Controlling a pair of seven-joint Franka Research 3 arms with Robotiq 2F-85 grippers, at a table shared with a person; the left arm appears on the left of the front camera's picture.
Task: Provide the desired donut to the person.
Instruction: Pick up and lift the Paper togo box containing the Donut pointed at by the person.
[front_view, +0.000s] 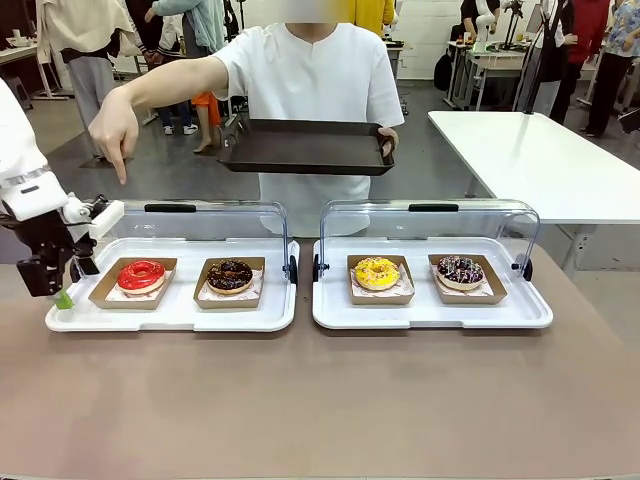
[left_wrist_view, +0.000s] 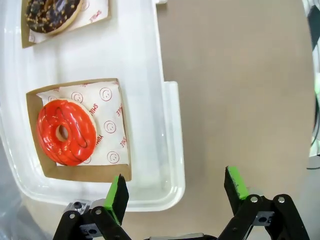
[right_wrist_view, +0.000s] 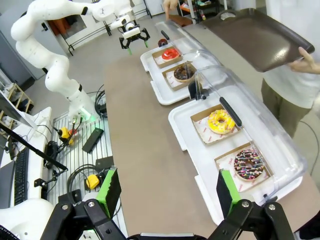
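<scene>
We see the person pointing one hand down toward the red donut. It sits in a brown box at the outer end of the left white tray. The other hand holds a dark tray. Our left gripper hangs open and empty over this white tray's edge, near the donut. Our right gripper is open too, high above the table.

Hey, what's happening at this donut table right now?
The person points one hand down at the red donut and holds a dark tray with the other. The left gripper hangs open at the end of the white tray, close beside that donut. The right gripper is open too, above the table's other end. The red donut sits in its cardboard boat, not yet picked up.
</scene>
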